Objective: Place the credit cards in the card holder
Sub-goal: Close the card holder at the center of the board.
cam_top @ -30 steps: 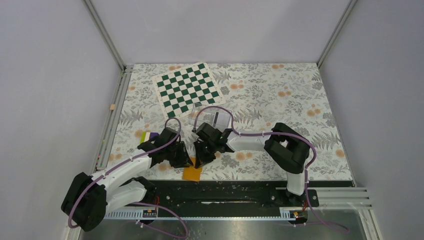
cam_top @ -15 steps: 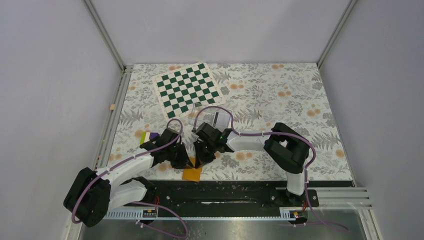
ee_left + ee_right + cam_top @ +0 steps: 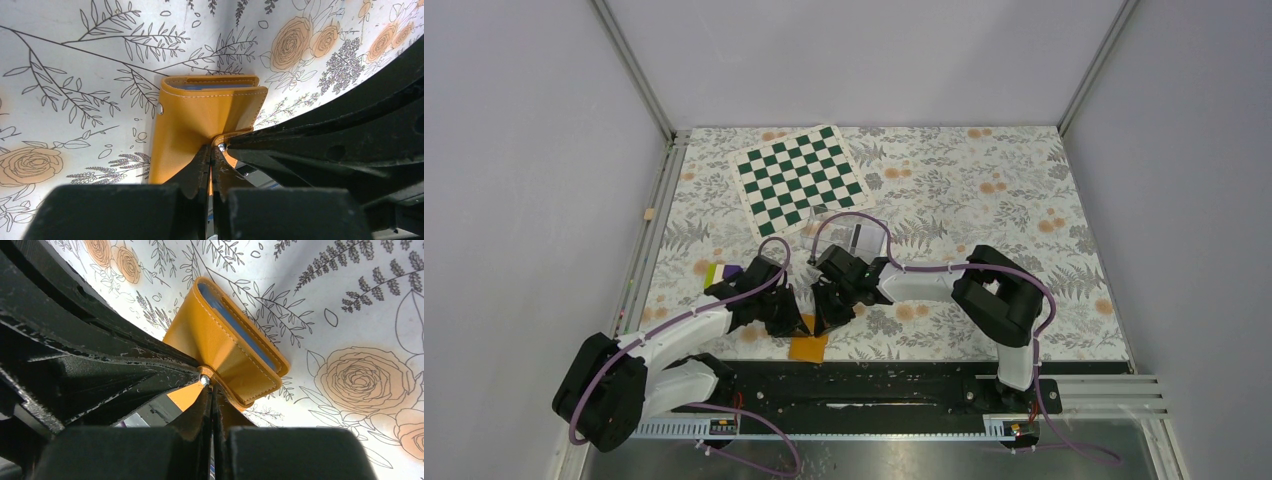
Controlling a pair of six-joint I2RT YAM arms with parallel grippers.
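The orange card holder (image 3: 808,347) lies near the table's front edge, with its light blue inside showing along one edge (image 3: 240,335). My left gripper (image 3: 796,322) is shut on one orange flap of the card holder (image 3: 200,115), and its jaws (image 3: 211,152) pinch the thin leather. My right gripper (image 3: 822,318) faces it, shut on the opposite flap (image 3: 210,387) by a metal snap. A yellow credit card (image 3: 711,273) and a purple credit card (image 3: 731,270) lie left of the left wrist, partly hidden by the arm.
A green and white chessboard (image 3: 799,178) lies at the back left. A clear plastic box (image 3: 861,238) stands just behind the right wrist. The black base rail (image 3: 874,385) runs right in front of the card holder. A small tan block (image 3: 650,214) sits at the left wall.
The left gripper's jaws have closed onto the card holder's flap. Both arms have barely shifted, and the right gripper has stayed shut on its flap.
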